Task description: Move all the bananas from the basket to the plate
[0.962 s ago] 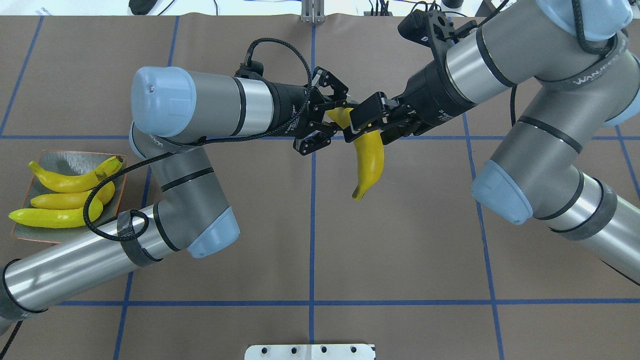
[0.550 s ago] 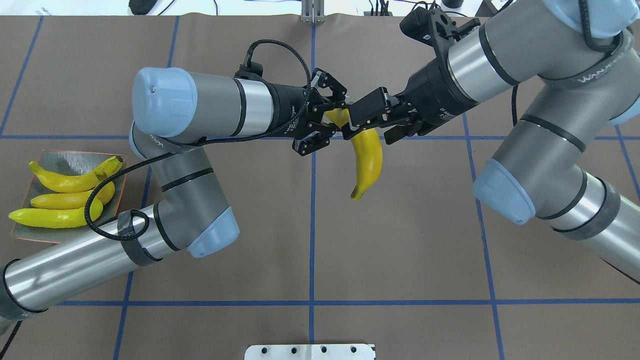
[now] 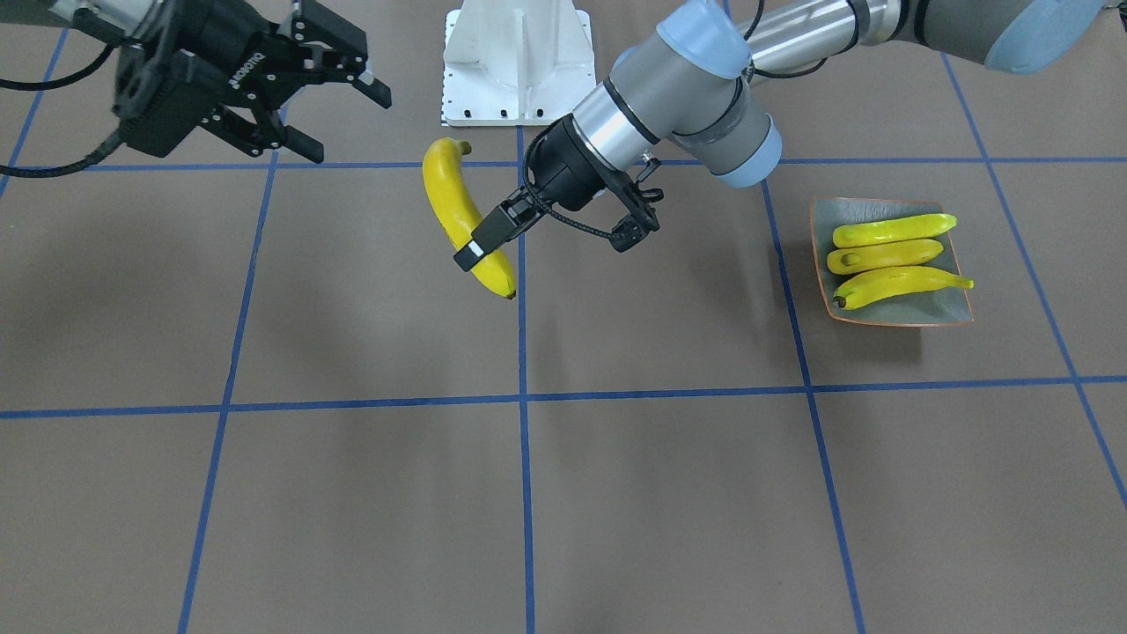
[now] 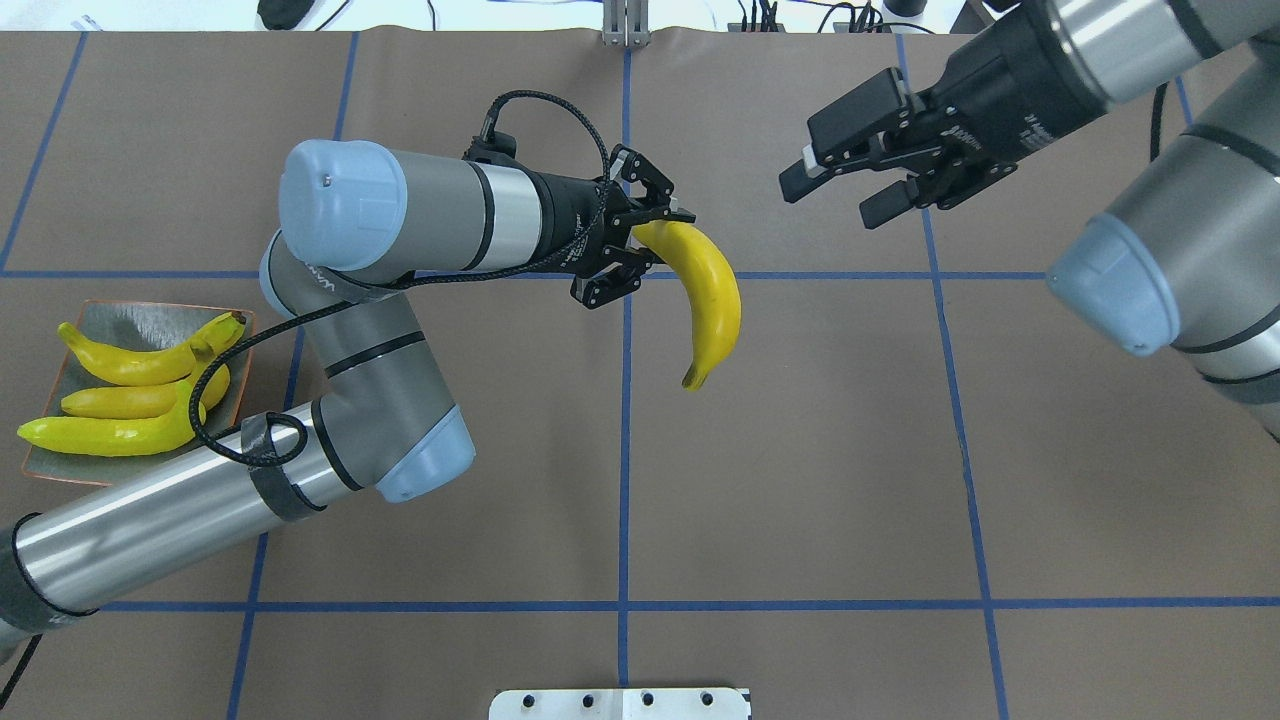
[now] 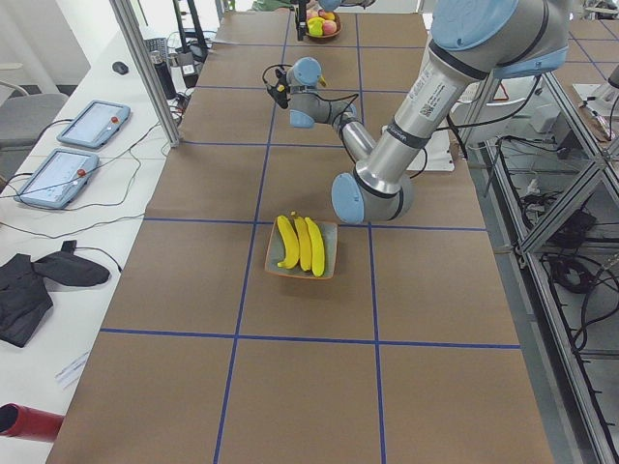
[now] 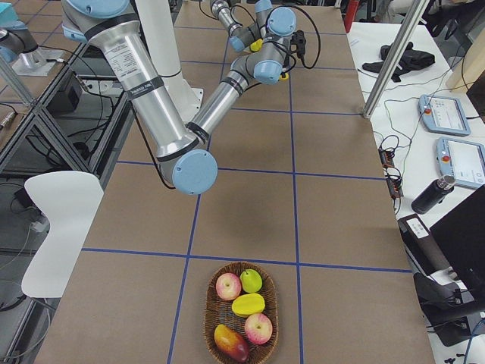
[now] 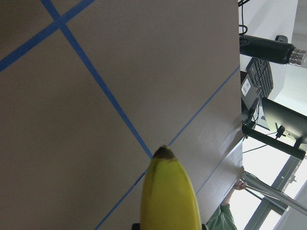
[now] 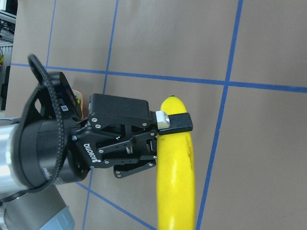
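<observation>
Right hand (image 4: 832,198) has pulled back toward the tabletop's (image 4: 800,450) far right corner, fingers spread and empty; left hand (image 4: 645,245) alone grips the curved bright yellow banana (image 4: 715,300) by one end.

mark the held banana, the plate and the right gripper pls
held banana (image 4: 716,290), overhead exterior view, mid-body.
plate (image 4: 128,323), overhead exterior view, bare surface above the top banana.
right gripper (image 4: 830,200), overhead exterior view, midway between its open fingertips.

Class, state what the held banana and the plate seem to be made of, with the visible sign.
The held banana: probably a plastic replica; smooth, evenly bright yellow, unblemished. The plate: likely glazed ceramic; glossy, speckled grey-green, orange rim. Neither is certain.
</observation>
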You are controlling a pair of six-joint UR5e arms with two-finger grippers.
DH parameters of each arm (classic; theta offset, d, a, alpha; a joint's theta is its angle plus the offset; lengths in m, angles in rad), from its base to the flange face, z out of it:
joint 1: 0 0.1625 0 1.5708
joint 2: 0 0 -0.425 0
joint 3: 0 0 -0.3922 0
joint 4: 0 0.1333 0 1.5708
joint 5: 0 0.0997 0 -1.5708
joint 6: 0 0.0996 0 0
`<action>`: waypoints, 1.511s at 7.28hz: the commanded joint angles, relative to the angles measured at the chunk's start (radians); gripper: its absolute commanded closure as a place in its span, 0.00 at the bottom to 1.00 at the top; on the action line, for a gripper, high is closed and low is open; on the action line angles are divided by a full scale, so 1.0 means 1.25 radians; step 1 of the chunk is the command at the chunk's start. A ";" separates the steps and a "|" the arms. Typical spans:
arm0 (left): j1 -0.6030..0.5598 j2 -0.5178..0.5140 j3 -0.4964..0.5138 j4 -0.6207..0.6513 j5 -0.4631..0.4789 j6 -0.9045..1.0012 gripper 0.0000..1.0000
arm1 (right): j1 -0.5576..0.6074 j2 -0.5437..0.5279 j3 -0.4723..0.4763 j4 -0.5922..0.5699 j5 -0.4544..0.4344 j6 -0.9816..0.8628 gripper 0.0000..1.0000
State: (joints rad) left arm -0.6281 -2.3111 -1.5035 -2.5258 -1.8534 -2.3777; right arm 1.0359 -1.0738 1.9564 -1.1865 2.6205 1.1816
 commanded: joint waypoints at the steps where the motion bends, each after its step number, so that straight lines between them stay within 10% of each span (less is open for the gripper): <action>1: -0.059 0.007 0.036 0.015 -0.001 0.023 1.00 | 0.088 -0.052 -0.018 -0.003 -0.004 -0.002 0.00; 4: -0.130 0.070 -0.031 0.201 -0.003 0.221 1.00 | 0.117 -0.086 -0.119 -0.049 -0.231 -0.186 0.00; 6: -0.180 0.142 -0.131 0.302 -0.007 0.367 1.00 | 0.117 -0.076 -0.127 -0.310 -0.348 -0.512 0.00; 11: -0.393 0.447 -0.243 0.305 -0.282 0.694 1.00 | 0.120 -0.104 -0.165 -0.352 -0.348 -0.588 0.00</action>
State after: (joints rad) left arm -1.0583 -1.8513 -1.7723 -2.1406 -2.1348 -1.6056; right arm 1.1858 -1.1984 1.7526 -1.6253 2.1809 0.4467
